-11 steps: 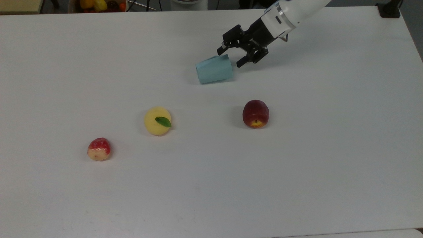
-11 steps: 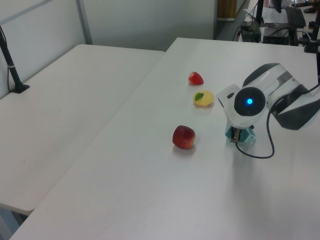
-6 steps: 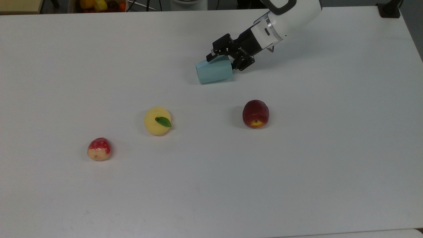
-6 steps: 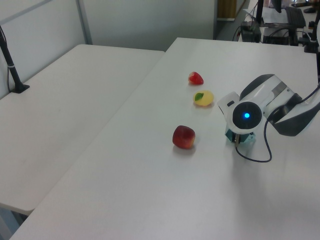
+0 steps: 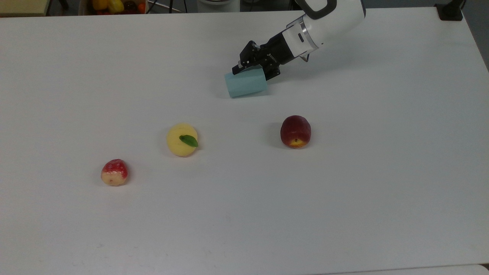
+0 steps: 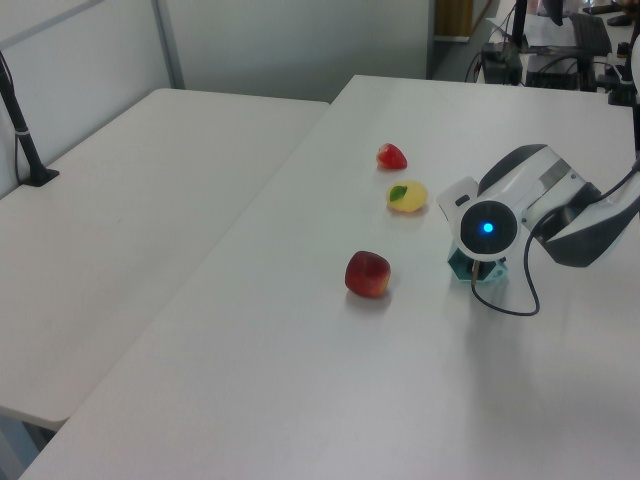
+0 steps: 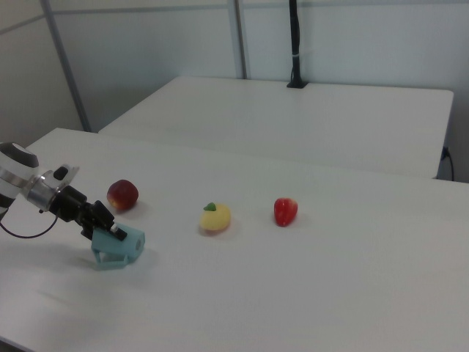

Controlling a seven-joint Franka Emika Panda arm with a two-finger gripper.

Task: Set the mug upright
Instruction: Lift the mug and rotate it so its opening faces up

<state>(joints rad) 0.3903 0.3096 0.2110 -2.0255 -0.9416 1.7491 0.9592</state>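
My hand (image 5: 255, 70) has moved in and narrowed onto the mug (image 5: 245, 83), one finger over its upper wall and one at its right end. The mug lies on its side on the worktop (image 5: 344, 191), far of the peach (image 5: 295, 131). Tipping it up comes next.

A white robot arm (image 6: 560, 200) with a glowing blue light reaches in from three o'clock across the white worktop (image 6: 300, 350), its wrist covering most of a teal mug (image 6: 478, 272). At the mug's nine o'clock sits a red apple (image 6: 367, 273); a yellow fruit (image 6: 407, 196) and a strawberry (image 6: 391, 156) lie towards twelve o'clock.
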